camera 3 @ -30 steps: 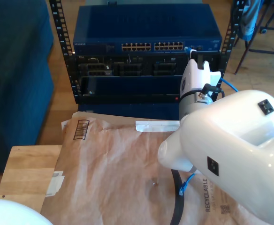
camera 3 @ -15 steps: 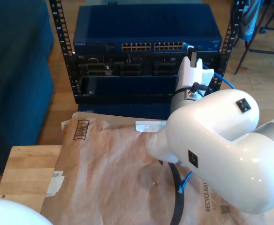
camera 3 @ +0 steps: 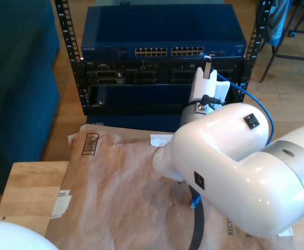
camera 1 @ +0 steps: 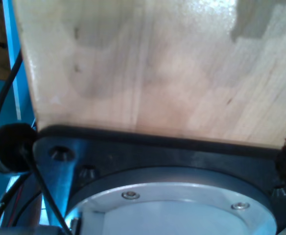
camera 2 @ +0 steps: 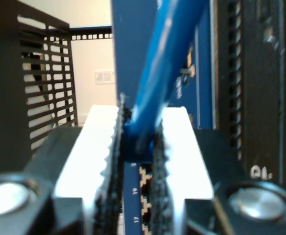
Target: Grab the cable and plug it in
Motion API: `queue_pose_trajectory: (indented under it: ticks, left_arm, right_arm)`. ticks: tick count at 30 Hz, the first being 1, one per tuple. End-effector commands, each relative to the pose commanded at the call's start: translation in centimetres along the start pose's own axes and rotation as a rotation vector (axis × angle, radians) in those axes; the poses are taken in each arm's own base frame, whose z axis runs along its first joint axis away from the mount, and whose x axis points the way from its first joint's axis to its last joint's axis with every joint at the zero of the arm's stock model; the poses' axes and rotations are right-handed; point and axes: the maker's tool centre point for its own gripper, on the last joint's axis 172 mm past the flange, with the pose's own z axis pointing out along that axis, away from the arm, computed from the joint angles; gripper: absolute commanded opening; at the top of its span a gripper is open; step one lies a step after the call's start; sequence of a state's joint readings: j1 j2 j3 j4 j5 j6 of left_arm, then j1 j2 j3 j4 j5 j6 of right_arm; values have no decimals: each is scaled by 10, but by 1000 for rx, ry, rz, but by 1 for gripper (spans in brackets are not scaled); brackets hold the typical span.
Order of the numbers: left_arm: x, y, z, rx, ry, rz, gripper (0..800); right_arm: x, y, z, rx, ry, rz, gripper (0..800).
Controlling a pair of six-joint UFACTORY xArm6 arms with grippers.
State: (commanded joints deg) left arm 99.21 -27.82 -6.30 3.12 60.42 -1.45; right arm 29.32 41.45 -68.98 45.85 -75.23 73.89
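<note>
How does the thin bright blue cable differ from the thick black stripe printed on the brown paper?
The thin bright blue cable is slim and arcs through the air up to my second claw, which pinches it near the blue rack switch. The thick black stripe is much fatter and is printed on the brown paper. Only the cable is flexible and round.

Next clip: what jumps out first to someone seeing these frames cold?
The big white arm fills the exterior view's lower right. My second gripper is clamped on the blue cable, pressed up to the blue switch's port row at the top of the rack.
</note>
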Motion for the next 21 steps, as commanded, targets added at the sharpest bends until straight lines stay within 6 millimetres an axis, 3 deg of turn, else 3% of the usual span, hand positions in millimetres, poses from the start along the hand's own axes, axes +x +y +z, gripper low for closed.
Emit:
queue_pose_trajectory:
  ticks: [21]
  left_arm:
    - [0,0,0,0,0,0,799]
  right_arm:
    - [-6,3,10,34,10,16,0]
